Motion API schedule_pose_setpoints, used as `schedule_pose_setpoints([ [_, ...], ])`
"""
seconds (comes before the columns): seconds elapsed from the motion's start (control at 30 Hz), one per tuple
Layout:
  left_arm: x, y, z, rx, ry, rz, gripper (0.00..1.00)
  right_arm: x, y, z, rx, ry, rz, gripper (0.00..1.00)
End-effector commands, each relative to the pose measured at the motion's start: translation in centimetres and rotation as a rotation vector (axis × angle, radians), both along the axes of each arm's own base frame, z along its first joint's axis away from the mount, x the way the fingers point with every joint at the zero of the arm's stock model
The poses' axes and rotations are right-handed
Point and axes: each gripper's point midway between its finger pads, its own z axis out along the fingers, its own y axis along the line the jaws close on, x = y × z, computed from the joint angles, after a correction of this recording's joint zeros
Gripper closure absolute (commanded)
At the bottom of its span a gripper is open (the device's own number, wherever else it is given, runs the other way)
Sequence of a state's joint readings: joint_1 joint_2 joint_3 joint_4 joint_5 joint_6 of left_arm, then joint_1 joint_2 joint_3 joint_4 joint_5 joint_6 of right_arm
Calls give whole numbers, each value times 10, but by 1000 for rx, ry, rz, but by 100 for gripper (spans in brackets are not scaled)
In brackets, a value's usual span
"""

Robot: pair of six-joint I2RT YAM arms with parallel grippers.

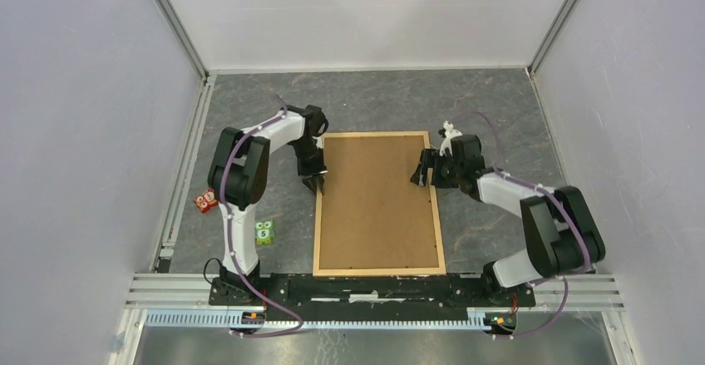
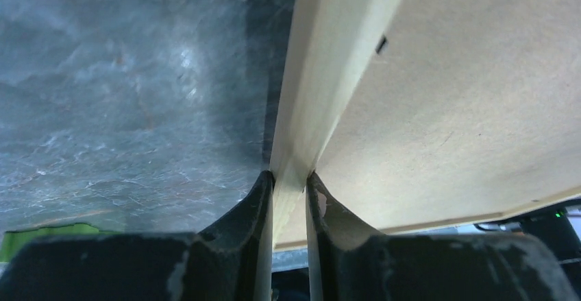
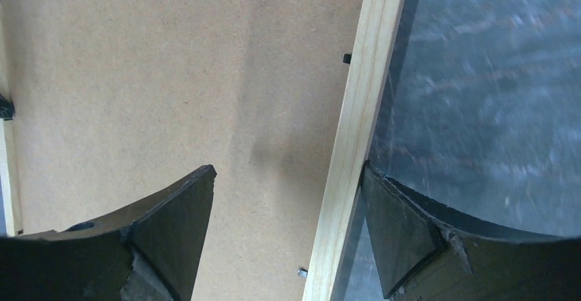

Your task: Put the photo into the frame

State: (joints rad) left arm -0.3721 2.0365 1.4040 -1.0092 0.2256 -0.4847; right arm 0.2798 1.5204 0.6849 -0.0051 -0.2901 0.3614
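While the grey, slate-patterned table [image 1: 499, 115] is spreading out beneath both my arms, the frame [image 1: 378, 272] is lying at its centre. In the overhead view its long sides are running from six to twelve o'clock. A plain brown backing board [image 1: 378, 203] is filling the opening inside the pale wooden strips and facing up.

My left claw [image 1: 317, 184] is working at about ten o'clock of the frame. It is pinching the left rail, and in my left wrist view the fingers [image 2: 260, 198] are pressing against the strip from both sides, one over the table and one over the board.

My right claw [image 1: 422, 171] is sitting at about two o'clock of the frame with its jaws standing wide apart and gripping nothing. It is straddling the right rail. In my right wrist view one finger is hanging over the board, well clear of the rail. The other is sitting just beside the rail's outer edge on the table side, and I cannot tell whether it is touching.

A green cube [image 1: 264, 232] marked with a 5 is resting on the table at about eight o'clock of the frame. A red cube [image 1: 205, 202] is lying further out toward nine o'clock.

Small black clips [image 3: 347, 58] are showing along the rail's inner edge.
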Motion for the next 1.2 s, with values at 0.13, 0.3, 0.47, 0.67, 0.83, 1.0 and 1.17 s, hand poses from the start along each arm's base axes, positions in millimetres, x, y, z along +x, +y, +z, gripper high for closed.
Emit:
schedule_pose_setpoints([
  [0.13,170,-92,10,-230,-403,-1,71,-64,76,32,399,6,0,17],
  [0.3,221,-122,49,-317,-499,-50,51,-91,90,33,410,7,81,17],
  [0.47,188,-77,99,-121,-567,-117,23,-67,17,35,-78,-137,17,6],
  [0.67,96,-10,139,31,-639,-64,8,1,-27,89,-335,-288,-55,2],
  [0.83,39,42,126,146,-612,-69,5,34,-30,77,-286,-164,-18,2],
  [1.0,25,84,86,133,-486,41,11,25,-10,44,-191,9,119,12],
  [1.17,23,99,50,179,-393,62,14,12,-9,20,-181,71,132,15],
])
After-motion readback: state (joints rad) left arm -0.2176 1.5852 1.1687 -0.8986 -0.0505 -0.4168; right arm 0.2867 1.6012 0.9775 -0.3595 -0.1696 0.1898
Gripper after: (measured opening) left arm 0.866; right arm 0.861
